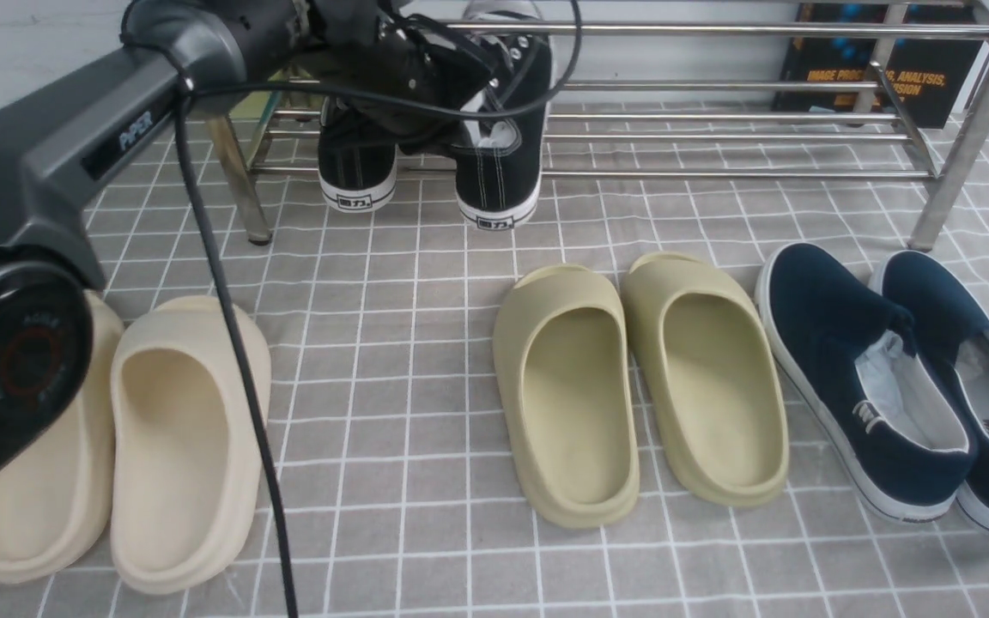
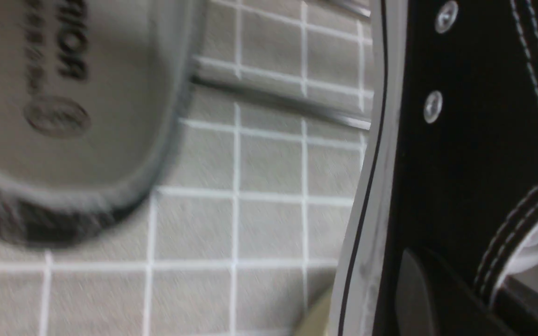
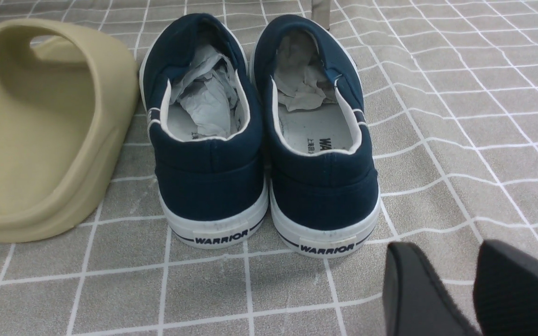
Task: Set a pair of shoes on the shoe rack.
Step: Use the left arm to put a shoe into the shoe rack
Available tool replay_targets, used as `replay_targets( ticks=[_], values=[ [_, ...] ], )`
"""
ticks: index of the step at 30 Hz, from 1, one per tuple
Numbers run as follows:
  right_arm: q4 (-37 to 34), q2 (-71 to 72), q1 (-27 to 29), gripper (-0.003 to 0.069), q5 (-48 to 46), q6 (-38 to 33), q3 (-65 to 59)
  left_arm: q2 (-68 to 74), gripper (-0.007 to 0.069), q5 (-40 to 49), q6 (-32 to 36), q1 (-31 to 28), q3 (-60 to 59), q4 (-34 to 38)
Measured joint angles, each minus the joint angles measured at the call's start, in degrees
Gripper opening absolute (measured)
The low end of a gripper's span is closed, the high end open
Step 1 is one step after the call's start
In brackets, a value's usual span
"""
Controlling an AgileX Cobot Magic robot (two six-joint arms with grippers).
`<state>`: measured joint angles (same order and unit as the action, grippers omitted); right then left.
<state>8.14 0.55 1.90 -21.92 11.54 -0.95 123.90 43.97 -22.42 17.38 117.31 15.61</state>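
Black canvas low-top sneakers with white rubber soles (image 1: pixel 357 165) are found at the far left of the shiny steel-tube shoe rack (image 1: pixel 718 136), heels overhanging its lower bars. The right-hand sneaker (image 1: pixel 499 167) is pinched through its soft side wall by the left gripper (image 1: pixel 447 81). Being light and pliable, it is judged better held at the stiffer heel collar. The right gripper (image 3: pixel 456 298) is held slightly spread and empty. Crumpled white paper (image 3: pixel 206 100) is stuffed in the navy slip-ons (image 3: pixel 208 182).

This looks like a lab staged as a home entryway. Before me a grey white-gridded cloth (image 1: pixel 426 386) bears a shiny steel-tube shoe rack (image 1: pixel 973 137), and a black orange-lettered image-processing book (image 1: pixel 881 51) stands behind it.
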Motion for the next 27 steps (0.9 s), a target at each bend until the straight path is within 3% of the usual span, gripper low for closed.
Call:
replay_targets(
  ticks=[7, 27],
  values=[
    [0.9, 0.0, 0.0, 0.0239, -0.1, 0.0, 0.0, 2.0, -0.0013, 0.1, -0.4, -2.4, 1.1, 0.1],
    [1.2, 0.0, 0.0, 0.0239, -0.1, 1.5, 0.0, 3.6, 0.0, -4.3, -0.4, -2.2, 1.2, 0.5]
  ],
)
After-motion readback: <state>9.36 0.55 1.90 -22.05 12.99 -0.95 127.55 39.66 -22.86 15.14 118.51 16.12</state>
